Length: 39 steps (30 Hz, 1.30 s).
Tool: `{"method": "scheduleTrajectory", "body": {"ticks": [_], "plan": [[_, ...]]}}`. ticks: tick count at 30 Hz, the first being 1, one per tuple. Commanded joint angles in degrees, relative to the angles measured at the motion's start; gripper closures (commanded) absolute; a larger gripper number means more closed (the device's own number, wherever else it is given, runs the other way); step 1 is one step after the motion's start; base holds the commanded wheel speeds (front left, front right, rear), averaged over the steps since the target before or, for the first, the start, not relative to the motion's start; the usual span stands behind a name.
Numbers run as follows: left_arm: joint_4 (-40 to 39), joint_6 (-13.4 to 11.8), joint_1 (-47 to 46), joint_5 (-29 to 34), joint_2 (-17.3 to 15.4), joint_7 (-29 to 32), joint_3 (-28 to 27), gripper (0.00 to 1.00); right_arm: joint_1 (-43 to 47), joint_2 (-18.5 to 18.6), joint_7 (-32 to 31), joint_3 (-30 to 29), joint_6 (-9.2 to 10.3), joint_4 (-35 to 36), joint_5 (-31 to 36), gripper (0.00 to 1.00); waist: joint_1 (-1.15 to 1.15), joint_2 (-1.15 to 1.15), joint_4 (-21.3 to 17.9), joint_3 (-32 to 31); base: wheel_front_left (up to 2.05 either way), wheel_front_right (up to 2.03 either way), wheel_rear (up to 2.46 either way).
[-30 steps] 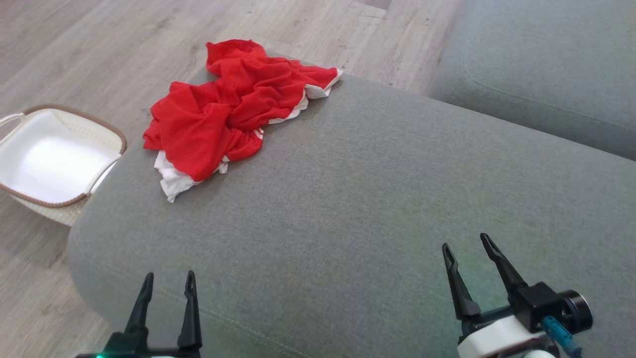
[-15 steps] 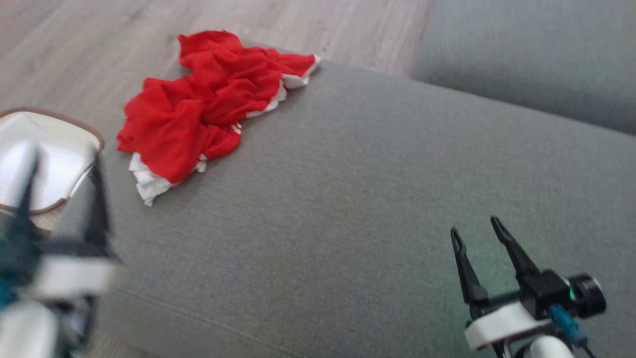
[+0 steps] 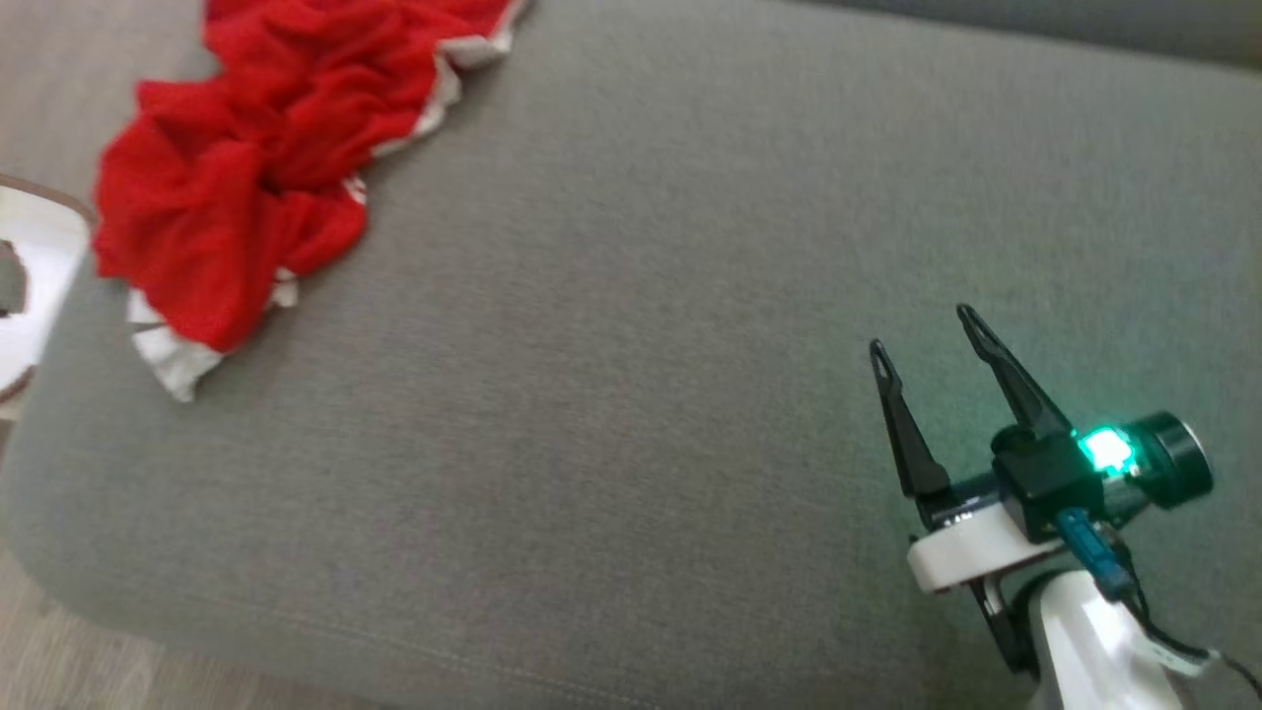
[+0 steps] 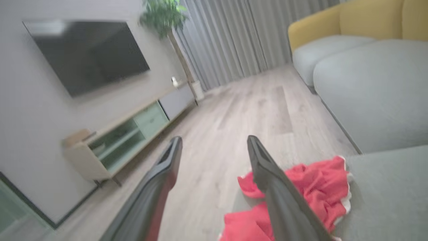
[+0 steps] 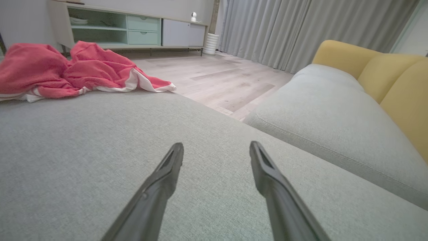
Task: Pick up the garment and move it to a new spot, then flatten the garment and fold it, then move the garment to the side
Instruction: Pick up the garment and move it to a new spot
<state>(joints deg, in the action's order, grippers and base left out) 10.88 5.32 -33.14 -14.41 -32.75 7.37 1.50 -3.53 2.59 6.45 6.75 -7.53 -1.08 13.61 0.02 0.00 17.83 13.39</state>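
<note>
Head cam shifted over the last sec, so the whole pic slid. That was cam motion, not the cloth. Crumpled red mesh garment (image 3: 227, 187) w/ white trim sat where it was: far-left corner of the grey fabric sofa cushion (image 3: 631, 394), still a heap, untouched. White basket w/ brown rim (image 3: 22, 286) was on the floor just left of that corner.

Real change was your L arm. A sec ago it rested low at near left; half a sec ago it was a blur swinging up. At this pt L gripper (image 4: 214, 138) was up off the cushion, jaws spread wide w/ nothing between them, aimed out over the pale wood floor (image 4: 234, 110). Garment lay below it, partly behind one finger in the L wrist view; contact unlikely, couldn't confirm.

R gripper (image 3: 920, 329) barely moved: near right over bare cushion, jaws spread, empty, well apart from the garment.

My read: you'd begun the pickup reach w/ L, step 1 not yet done. Next move prob needed L tipped down onto the heap. Mesh looked limp, so pinch a thick bunch, not the trim.
</note>
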Motion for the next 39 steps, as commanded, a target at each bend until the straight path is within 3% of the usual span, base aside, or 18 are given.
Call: {"method": "scheduleTrajectory", "body": {"ticks": [1,4,9,19,20,22,23,32,39], "plan": [[2.31,0.37,-2.68,-1.71,-1.49,0.91,-1.5,0.0,-2.06,0.29,-0.58,1.72,0.04,2.58,0.74,0.0,-0.02,0.0,-3.0,4.25,0.0,0.0,0.0],[10.05,0.73,-4.19,-5.14,1.12,1.34,-1.48,0.0,-2.43,0.3,-1.76,2.4,0.04,3.92,1.29,0.0,-0.02,0.0,-3.94,6.65,0.0,0.0,0.0],[20.35,1.71,-4.74,-7.09,2.16,2.09,1.85,0.0,-2.44,0.88,-3.18,3.07,0.04,6.7,2.57,0.0,-0.02,0.0,-5.18,10.13,0.0,0.0,0.0],[33.76,2.1,-9.52,-9.67,3.82,4.27,6.71,0.02,-1.02,2.08,-4.71,2.55,0.04,9.96,2.96,0.0,-0.02,0.0,-5.47,13.61,0.0,0.0,0.0],[34.66,2.11,-9.92,-9.91,3.9,4.3,6.9,0.45,-1.08,2.04,-4.71,2.6,0.04,9.97,2.95,0.0,-0.02,0.0,-5.48,13.65,0.0,0.0,0.0],[36.29,2.12,-10.51,-10.13,3.93,4.14,7.48,0.88,-1.25,1.93,-4.61,2.67,0.04,9.81,2.82,0.0,-0.02,0.0,-5.48,13.51,0.0,0.0,0.0],[37.02,2.13,-10.66,-10.24,3.92,4.03,7.81,1.0,-1.29,1.87,-4.52,2.7,0.04,9.65,2.72,0.0,-0.02,0.0,-5.46,13.32,0.0,0.0,0.0],[39.44,2.15,-12.36,-10.02,0.95,-1.33,10.83,1.0,-1.31,1.15,-2.8,1.93,0.04,6.74,1.64,0.0,-0.02,0.0,-4.46,8.74,0.0,0.0,0.0],[35.9,2.16,-13.11,-10.15,-4.22,-2.75,14.62,1.0,-0.84,0.48,-0.33,1.48,0.04,2.83,-0.22,0.0,-0.02,0.0,-4.84,1.7,0.0,0.0,0.0]]}}
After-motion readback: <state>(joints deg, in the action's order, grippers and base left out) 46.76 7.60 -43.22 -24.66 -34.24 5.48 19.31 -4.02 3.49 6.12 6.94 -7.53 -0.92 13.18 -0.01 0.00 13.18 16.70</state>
